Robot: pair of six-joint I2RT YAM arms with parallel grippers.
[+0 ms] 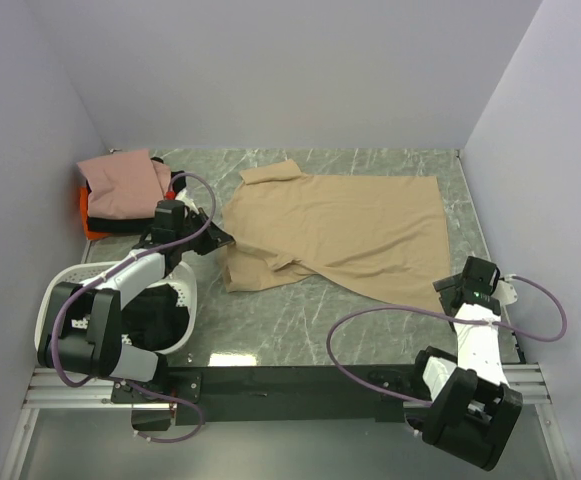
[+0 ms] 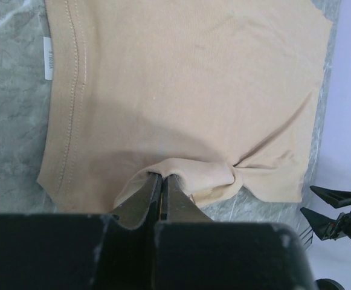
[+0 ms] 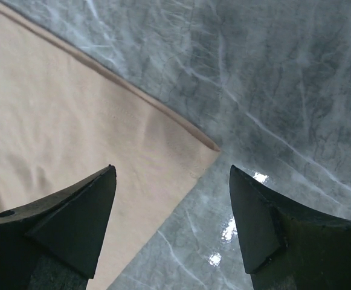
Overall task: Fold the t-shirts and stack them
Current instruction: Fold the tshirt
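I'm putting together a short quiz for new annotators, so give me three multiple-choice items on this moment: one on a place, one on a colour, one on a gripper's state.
1. Where does the pile of shirts lie?
A. far left corner of the table
B. in the basket
C. near right edge
2. What colour is its top shirt?
A. orange
B. pink
C. black
3. How is the right gripper?
A. shut on cloth
B. open over a corner of the tan shirt
C. shut on nothing

1 A: it sits where the left and back walls meet.
2 B: pink cloth lies uppermost.
3 B: its jaws stand wide apart either side of that corner.
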